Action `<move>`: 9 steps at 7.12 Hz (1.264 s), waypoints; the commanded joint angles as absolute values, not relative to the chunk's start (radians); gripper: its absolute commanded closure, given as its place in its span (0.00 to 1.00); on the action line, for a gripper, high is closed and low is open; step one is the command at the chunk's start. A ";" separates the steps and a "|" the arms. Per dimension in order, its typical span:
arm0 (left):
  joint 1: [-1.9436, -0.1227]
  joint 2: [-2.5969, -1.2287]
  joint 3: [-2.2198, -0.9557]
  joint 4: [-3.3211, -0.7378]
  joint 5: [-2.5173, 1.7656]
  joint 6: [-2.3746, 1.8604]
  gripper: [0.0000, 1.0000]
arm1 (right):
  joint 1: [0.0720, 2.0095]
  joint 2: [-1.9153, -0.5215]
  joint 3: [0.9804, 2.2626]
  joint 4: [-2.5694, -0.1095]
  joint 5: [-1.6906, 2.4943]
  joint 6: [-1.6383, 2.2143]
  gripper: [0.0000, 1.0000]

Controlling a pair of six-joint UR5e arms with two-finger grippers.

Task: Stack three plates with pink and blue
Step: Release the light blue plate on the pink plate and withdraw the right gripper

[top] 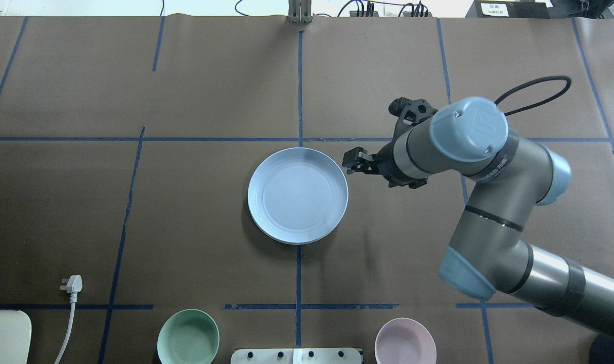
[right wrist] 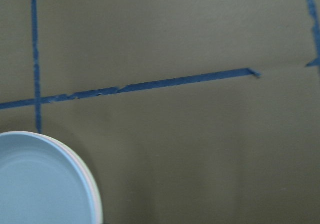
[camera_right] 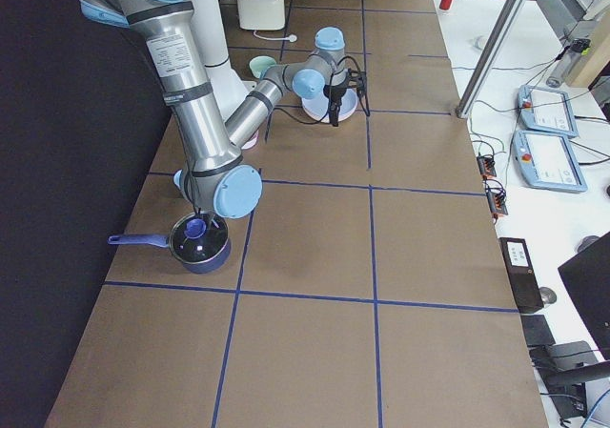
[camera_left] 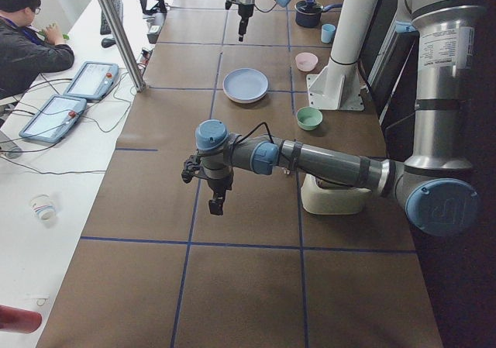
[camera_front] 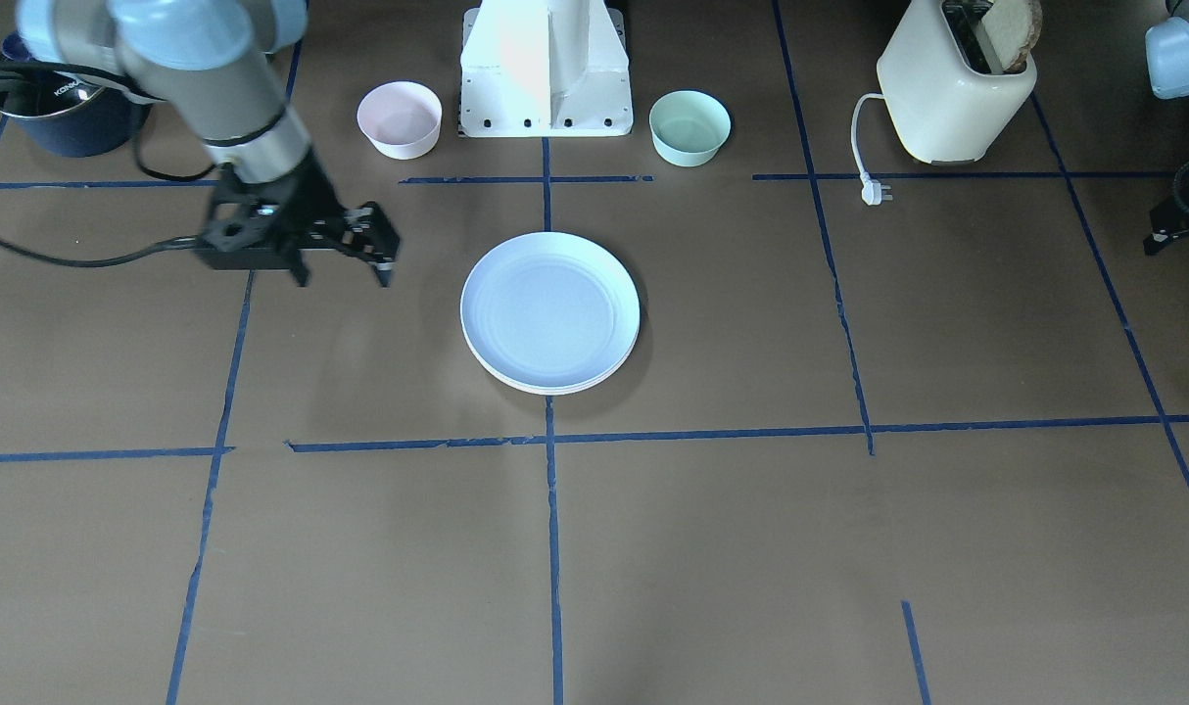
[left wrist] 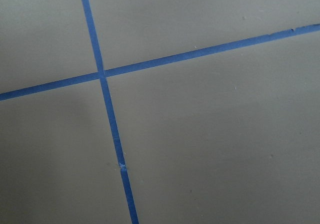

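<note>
The light blue plate (camera_front: 549, 308) lies on top of a stack at the table's middle and also shows in the overhead view (top: 297, 194). In the right wrist view the blue plate (right wrist: 40, 184) has thin pink and cream rims (right wrist: 96, 201) under its edge. My right gripper (camera_front: 345, 266) is open and empty. It hovers just beside the stack, apart from the rim, and shows in the overhead view (top: 353, 163). My left gripper (camera_left: 215, 201) hangs over bare table far from the plates. It is open.
A small pink bowl (camera_front: 399, 117) and a mint-green bowl (camera_front: 689, 125) flank the robot base (camera_front: 546, 69). A cream toaster (camera_front: 952, 88) with bread and its plug (camera_front: 874, 191) stand on my left side. A dark pot (camera_front: 61, 113) sits at my far right.
</note>
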State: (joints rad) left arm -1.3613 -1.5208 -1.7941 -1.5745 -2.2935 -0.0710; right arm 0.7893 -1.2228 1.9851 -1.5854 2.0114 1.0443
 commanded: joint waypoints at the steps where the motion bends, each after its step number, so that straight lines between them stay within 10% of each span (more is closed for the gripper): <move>1: -1.432 -1.520 -1.738 -1.569 -2.339 0.019 0.00 | 1.081 -1.403 1.994 -1.657 2.186 0.519 0.00; 4: -1.560 -1.520 -1.591 -1.572 -2.384 0.198 0.00 | 1.479 -1.627 1.849 -1.658 2.333 -0.126 0.00; 9: -1.565 -1.519 -1.595 -1.569 -2.388 0.059 0.00 | 1.537 -1.689 1.761 -1.646 2.356 -0.135 0.00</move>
